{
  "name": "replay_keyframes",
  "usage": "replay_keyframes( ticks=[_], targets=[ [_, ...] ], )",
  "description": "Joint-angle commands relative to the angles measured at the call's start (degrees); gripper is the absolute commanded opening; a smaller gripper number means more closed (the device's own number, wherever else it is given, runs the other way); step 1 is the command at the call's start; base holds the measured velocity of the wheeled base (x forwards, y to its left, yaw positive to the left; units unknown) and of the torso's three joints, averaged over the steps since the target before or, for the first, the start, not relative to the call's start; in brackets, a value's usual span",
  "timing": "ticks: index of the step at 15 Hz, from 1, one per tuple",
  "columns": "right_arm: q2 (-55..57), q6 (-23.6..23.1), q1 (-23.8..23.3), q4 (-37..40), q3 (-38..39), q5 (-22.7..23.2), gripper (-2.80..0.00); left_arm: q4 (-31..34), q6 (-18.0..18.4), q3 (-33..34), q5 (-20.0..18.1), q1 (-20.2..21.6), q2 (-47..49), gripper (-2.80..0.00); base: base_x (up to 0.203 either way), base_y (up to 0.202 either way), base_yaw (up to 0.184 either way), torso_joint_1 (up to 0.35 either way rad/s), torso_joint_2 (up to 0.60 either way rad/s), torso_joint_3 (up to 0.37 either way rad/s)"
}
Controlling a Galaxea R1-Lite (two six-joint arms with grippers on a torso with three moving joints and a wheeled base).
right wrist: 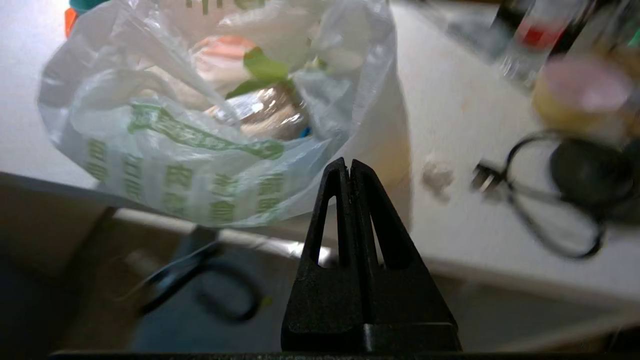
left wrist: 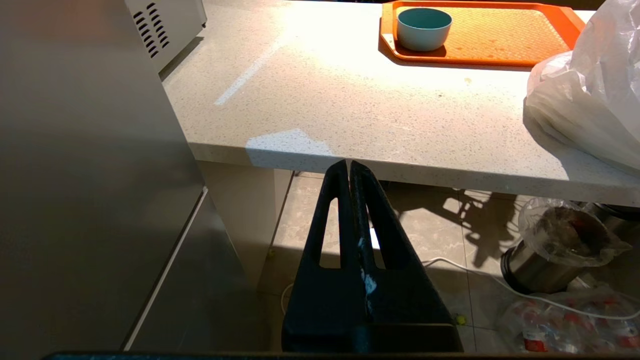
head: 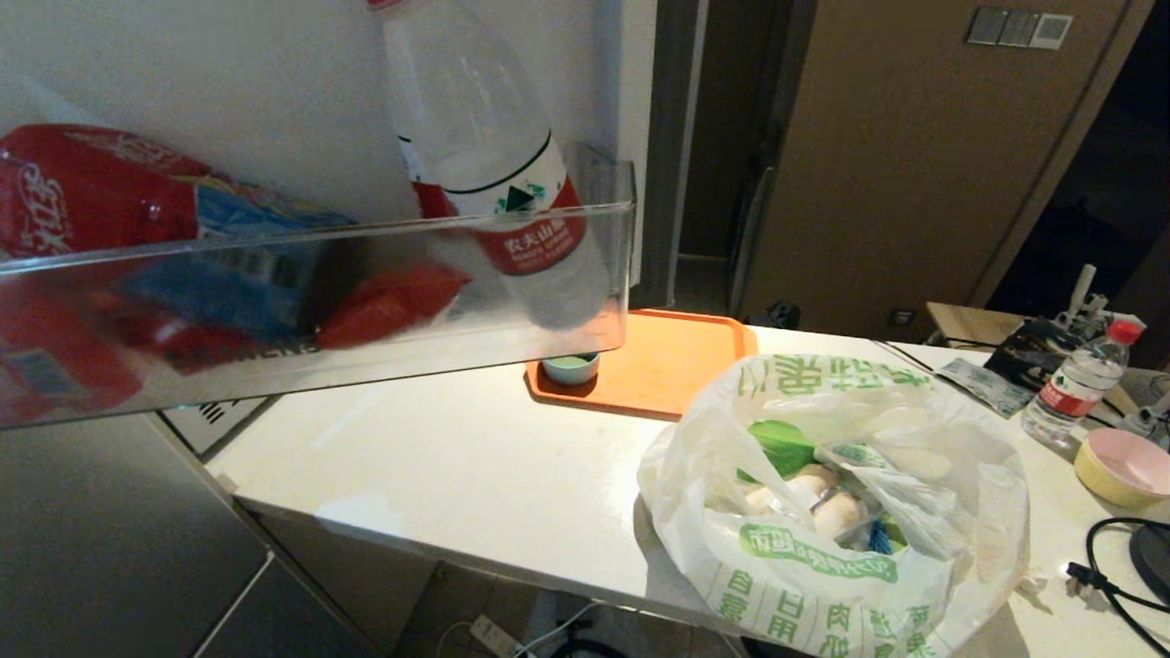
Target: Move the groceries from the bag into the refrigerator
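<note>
The bag (head: 832,512), crinkly white plastic with green characters, sits open at the counter's near edge. Groceries (head: 823,498) show in its mouth: pale beige lumps and something green. The refrigerator (left wrist: 75,175) stands grey at the left, and its open door's clear shelf (head: 311,302) fills the near left of the head view. My right gripper (right wrist: 349,162) is shut and empty, above the counter edge beside the bag (right wrist: 200,150). My left gripper (left wrist: 349,162) is shut and empty, low in front of the counter edge. Neither gripper shows in the head view.
The door shelf holds a clear water bottle (head: 494,183) and red packs (head: 82,210). An orange tray (head: 676,366) with a teal bowl (head: 570,367) lies behind the bag. A small bottle (head: 1079,384), a yellow bowl (head: 1124,466) and a black cable (head: 1115,567) lie to the right.
</note>
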Motion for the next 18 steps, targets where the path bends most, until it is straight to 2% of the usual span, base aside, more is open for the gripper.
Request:
replay_keyframes(
  ticks=[1, 5, 7, 9, 11, 13, 15, 18],
  targets=[
    [14.5, 3.8, -0.1, 0.8, -5.0, -0.4, -2.80, 0.0, 0.0, 0.0, 0.0, 0.0, 0.1, -2.80, 0.000, 0.000, 0.000, 0.000, 0.00, 0.000],
    [40.9, 14.2, -0.2, 2.0, -14.5, -1.2, -2.80, 0.0, 0.0, 0.0, 0.0, 0.0, 0.1, -2.80, 0.000, 0.000, 0.000, 0.000, 0.00, 0.000],
    [51.0, 17.5, -0.3, -2.5, -17.0, 0.7, -2.80, 0.0, 0.1, 0.0, 0.0, 0.0, 0.1, -2.80, 0.000, 0.000, 0.000, 0.000, 0.00, 0.000],
    [61.2, 17.7, -0.2, -10.9, -18.0, 3.6, -2.80, 0.0, 0.0, 0.0, 0.0, 0.0, 0.1, -2.80, 0.000, 0.000, 0.000, 0.000, 0.00, 0.000],
    [72.1, 15.4, 0.3, -20.5, -19.8, 7.1, -2.80, 0.0, 0.0, 0.0, 0.0, 0.0, 0.1, -2.80, 0.000, 0.000, 0.000, 0.000, 0.00, 0.000],
    [80.7, 14.5, 3.1, -27.5, -23.2, 10.1, -2.80, 0.0, 0.0, 0.0, 0.0, 0.0, 0.1, -2.80, 0.000, 0.000, 0.000, 0.000, 0.00, 0.000],
    [85.7, 15.5, 6.6, -30.8, -28.1, 11.6, -2.80, 0.0, 0.0, 0.0, 0.0, 0.0, 0.1, -2.80, 0.000, 0.000, 0.000, 0.000, 0.00, 0.000],
    [89.4, 16.4, 9.1, -31.6, -28.9, 11.8, -2.80, 0.0, 0.0, 0.0, 0.0, 0.0, 0.1, -2.80, 0.000, 0.000, 0.000, 0.000, 0.00, 0.000]
  ],
)
